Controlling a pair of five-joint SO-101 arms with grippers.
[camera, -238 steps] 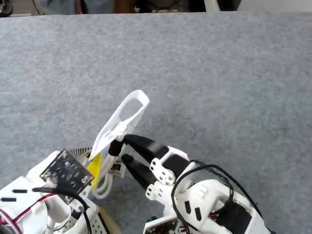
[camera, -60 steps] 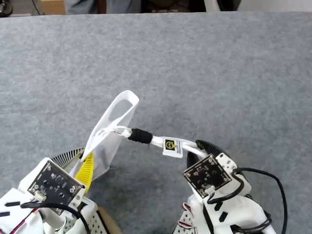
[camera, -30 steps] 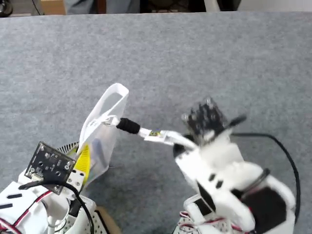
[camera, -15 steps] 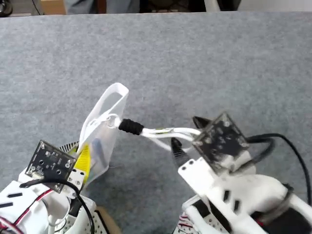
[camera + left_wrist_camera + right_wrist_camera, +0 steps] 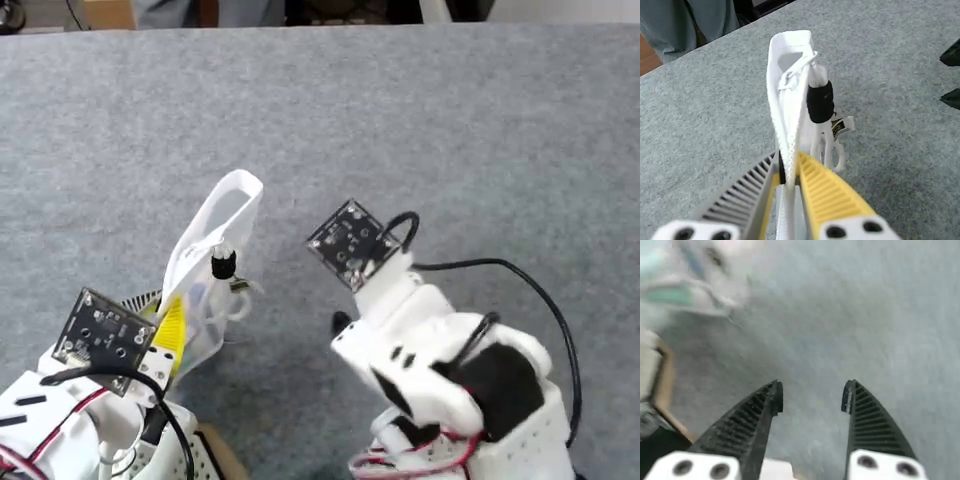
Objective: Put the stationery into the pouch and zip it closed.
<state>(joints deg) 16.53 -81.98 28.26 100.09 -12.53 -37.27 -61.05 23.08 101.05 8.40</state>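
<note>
My left gripper is shut on the lower edge of a white see-through pouch, which it holds upright on its edge over the grey mat. In the high view the pouch stands at left of centre above the left gripper. A white looped cord with a black end and a small tag hangs against the pouch's side near its mouth. I cannot tell whether any of the cord is inside. The black end juts from the pouch. My right gripper is open over bare mat, apart from the pouch.
The grey mat covers the whole table, with free room at the back and right. The right arm's white body fills the front right. A brown board edge shows at the front beside the left arm's base.
The right gripper let go of the cord and moved left towards the pouch, turning over the mat. The cord dropped against the pouch. The left gripper kept its hold.
</note>
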